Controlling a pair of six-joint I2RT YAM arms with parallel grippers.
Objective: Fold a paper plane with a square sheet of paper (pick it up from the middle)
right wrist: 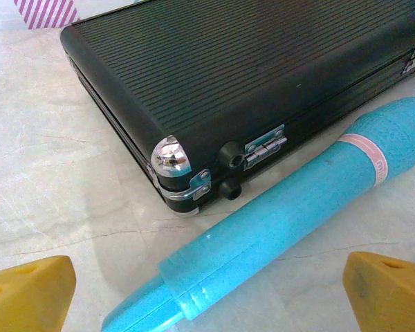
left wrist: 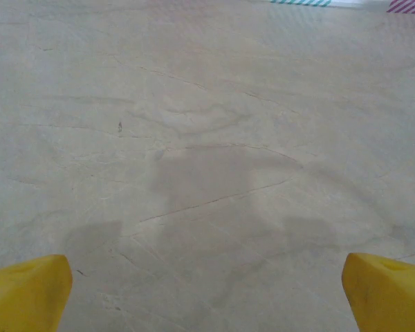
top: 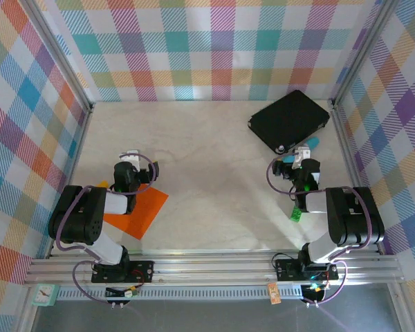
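Note:
The square sheet of paper (top: 142,211) is bright orange and lies flat on the table at the near left, partly hidden under my left arm. The paper plane is out of view. My left gripper (top: 129,159) hovers just beyond the sheet's far edge. In the left wrist view the left gripper (left wrist: 207,301) is open over bare marbled table, its yellow fingertips (left wrist: 28,294) wide apart. My right gripper (top: 297,155) is on the right side. It (right wrist: 207,297) is open, with a teal cylinder (right wrist: 283,207) lying between and ahead of its fingertips (right wrist: 387,294).
A black ribbed case (top: 289,119) sits at the back right, its metal corner (right wrist: 171,158) close to the right gripper. The teal cylinder (top: 311,143) lies along the case's near side. A small green block (top: 295,216) rests beside the right arm. Checked walls enclose the table.

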